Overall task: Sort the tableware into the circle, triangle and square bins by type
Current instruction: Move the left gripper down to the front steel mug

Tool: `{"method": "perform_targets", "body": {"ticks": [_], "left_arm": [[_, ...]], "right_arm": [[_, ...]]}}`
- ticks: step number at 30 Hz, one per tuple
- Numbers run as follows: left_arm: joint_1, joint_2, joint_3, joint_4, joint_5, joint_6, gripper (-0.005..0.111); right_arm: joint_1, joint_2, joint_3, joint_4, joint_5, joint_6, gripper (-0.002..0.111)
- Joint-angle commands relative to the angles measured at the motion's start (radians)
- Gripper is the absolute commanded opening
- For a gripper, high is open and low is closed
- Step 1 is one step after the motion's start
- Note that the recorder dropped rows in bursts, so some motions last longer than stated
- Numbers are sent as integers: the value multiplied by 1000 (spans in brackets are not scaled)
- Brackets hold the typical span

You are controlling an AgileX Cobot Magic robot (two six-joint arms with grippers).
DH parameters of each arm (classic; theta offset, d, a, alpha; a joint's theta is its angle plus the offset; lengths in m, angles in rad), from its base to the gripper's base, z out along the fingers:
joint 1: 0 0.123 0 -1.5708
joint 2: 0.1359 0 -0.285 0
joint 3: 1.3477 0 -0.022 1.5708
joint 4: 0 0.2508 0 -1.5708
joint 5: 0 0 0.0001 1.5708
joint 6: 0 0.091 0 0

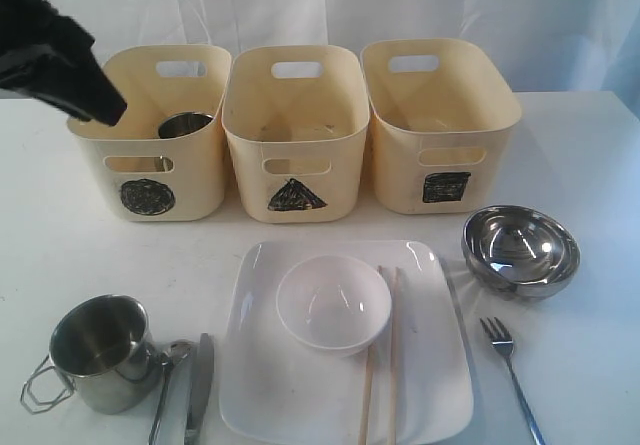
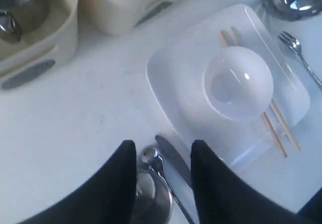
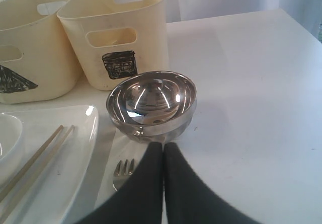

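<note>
A white table [image 1: 590, 145] fills most of the scene, its matte top plain apart from a few faint grey smudges. Along its far edge hangs a white curtain [image 1: 300, 5] in loose vertical folds, bright at the middle and taking on a pale blue cast toward the right. The light is soft and even, and the shadows on the tabletop are pale with blurred edges. No floor or window can be made out in any view, only tabletop and fabric

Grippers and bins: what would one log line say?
left gripper: open, empty | circle bin: one steel mug | right gripper: shut, facing steel bowl
</note>
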Motion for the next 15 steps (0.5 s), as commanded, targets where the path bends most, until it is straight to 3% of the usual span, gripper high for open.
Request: {"method": "perform_targets", "body": {"ticks": [1, 15], "left_arm": [[-4, -150, 203, -18, -37, 4, 41], [-4, -416, 671, -28, -251, 65, 41]], "right_arm": [[-8, -7, 1, -6, -4, 0, 0], [-8, -7, 1, -6, -4, 0, 0]]}}
